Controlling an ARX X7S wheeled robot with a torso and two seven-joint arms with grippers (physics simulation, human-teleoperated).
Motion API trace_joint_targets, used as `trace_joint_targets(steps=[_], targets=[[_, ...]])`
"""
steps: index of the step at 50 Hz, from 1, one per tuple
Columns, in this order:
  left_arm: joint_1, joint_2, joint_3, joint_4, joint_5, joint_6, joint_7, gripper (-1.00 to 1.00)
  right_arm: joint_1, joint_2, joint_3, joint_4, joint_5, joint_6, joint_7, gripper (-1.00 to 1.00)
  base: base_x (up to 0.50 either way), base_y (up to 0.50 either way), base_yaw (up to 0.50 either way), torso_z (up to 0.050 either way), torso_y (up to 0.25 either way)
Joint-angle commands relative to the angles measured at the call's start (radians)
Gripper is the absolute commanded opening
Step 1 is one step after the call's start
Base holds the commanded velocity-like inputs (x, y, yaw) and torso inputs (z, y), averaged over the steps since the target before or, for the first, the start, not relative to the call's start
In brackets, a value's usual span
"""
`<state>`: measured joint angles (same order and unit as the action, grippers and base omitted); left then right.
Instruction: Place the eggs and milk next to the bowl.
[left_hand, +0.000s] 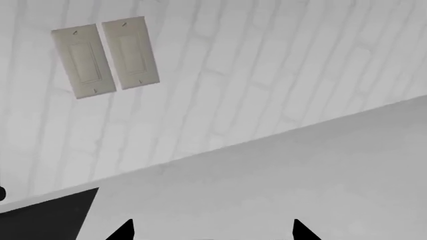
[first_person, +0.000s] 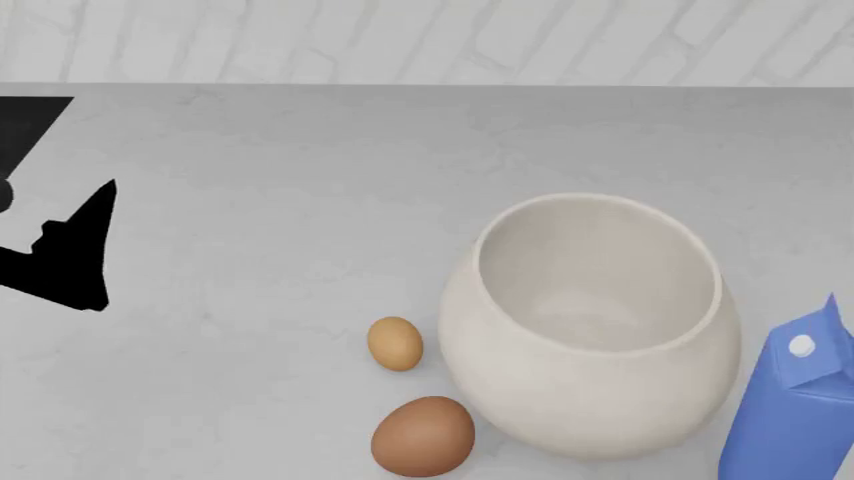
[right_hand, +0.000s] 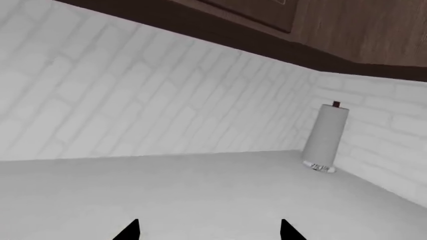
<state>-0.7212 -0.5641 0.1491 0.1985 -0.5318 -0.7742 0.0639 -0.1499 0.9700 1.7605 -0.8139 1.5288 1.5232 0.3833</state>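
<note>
In the head view the cream-white bowl (first_person: 591, 325) stands on the counter at the lower right. Just to its left lie the two eggs, the small pale tan one (first_person: 395, 343) and the larger reddish-brown one (first_person: 423, 436) nearer me. The blue milk carton (first_person: 795, 405) stands upright against the bowl's right side, cut off by the frame edge. My left gripper (left_hand: 213, 226) is open and holds nothing; it shows as a black shape (first_person: 74, 245) far left of the eggs. My right gripper (right_hand: 209, 226) is open and holds nothing, and is out of the head view.
A white brick wall (first_person: 427, 40) runs along the back of the grey counter (first_person: 267, 200). Two wall switch plates (left_hand: 105, 56) show in the left wrist view. A paper-towel roll (right_hand: 325, 137) stands in the counter's corner under dark cabinets (right_hand: 320, 25). A black patch (first_person: 30, 125) lies at the counter's far left.
</note>
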Motion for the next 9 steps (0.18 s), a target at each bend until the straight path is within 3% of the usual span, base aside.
trace_joint_targets(steps=[1, 7, 8, 9], targets=[[0.060, -0.061, -0.078, 0.141, -0.076, -0.043, 0.000, 1.00, -0.174, -0.056, 0.239, -0.002, -0.103, 0.008, -0.174, 1.00, 0.00, 0.00, 0.00, 0.000, 0.000], [0.111, -0.101, -0.176, 0.232, -0.136, -0.087, -0.036, 1.00, -0.261, -0.121, 0.337, -0.006, -0.189, -0.025, -0.301, 1.00, 0.00, 0.00, 0.00, 0.000, 0.000], [0.179, -0.140, -0.326, 0.331, -0.212, -0.126, -0.070, 1.00, -0.356, -0.240, 0.431, -0.024, -0.283, -0.084, -0.451, 1.00, 0.00, 0.00, 0.00, 0.000, 0.000], [0.193, -0.145, -0.354, 0.346, -0.226, -0.134, -0.076, 1.00, -0.370, -0.277, 0.425, -0.028, -0.324, -0.117, -0.502, 1.00, 0.00, 0.00, 0.00, 0.000, 0.000]])
